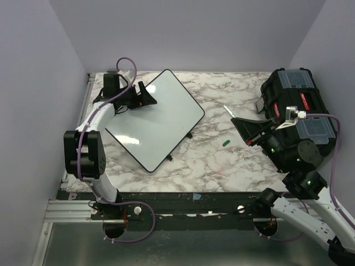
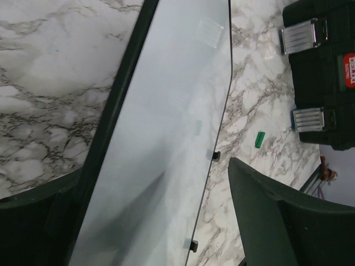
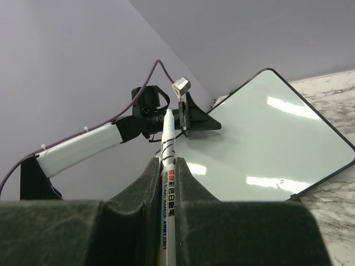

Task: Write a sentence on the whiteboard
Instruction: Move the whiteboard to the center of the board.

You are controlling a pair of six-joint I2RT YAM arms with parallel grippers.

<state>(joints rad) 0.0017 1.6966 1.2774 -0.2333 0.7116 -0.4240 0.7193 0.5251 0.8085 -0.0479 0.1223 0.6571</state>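
The whiteboard (image 1: 155,119) lies tilted and turned like a diamond on the marble table; its white face (image 3: 266,138) is blank and no sentence is in view. My left gripper (image 1: 147,94) is open at the board's far left edge, and in the left wrist view the black frame (image 2: 119,105) runs between its spread fingers (image 2: 277,221). My right gripper (image 3: 166,160) hangs right of the board, shut on a white whiteboard marker (image 3: 168,188). The uncapped marker (image 1: 228,111) points toward the board.
A black toolbox (image 1: 297,111) fills the table's right side, close behind my right arm. A small green cap (image 1: 226,143) lies on the marble (image 2: 44,66) between board and toolbox. Lilac walls enclose three sides; a metal rail runs along the left edge.
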